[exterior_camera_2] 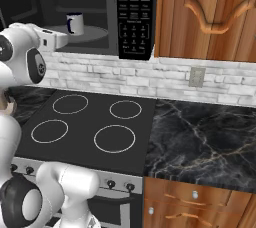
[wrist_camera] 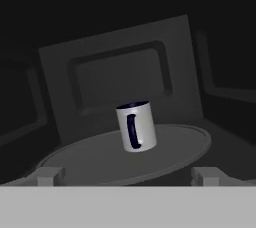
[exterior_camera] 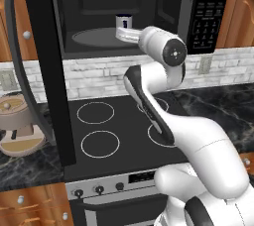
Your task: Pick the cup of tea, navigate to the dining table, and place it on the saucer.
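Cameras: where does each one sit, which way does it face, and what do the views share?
Left base view: behind the arm's left, facing the stove and open microwave; the arm reaches in.
Right base view: behind its right, same stove, counter, cabinet; arm at left.
Hand view: on the hand, open, looking into the microwave.
All share the cup of tea on the turntable.

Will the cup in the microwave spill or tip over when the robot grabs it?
The cup of tea looks stiff and smooth, so it might slip. It stands upright on the round turntable, so a sideways bump could probably tip it. How full it is can't be seen.
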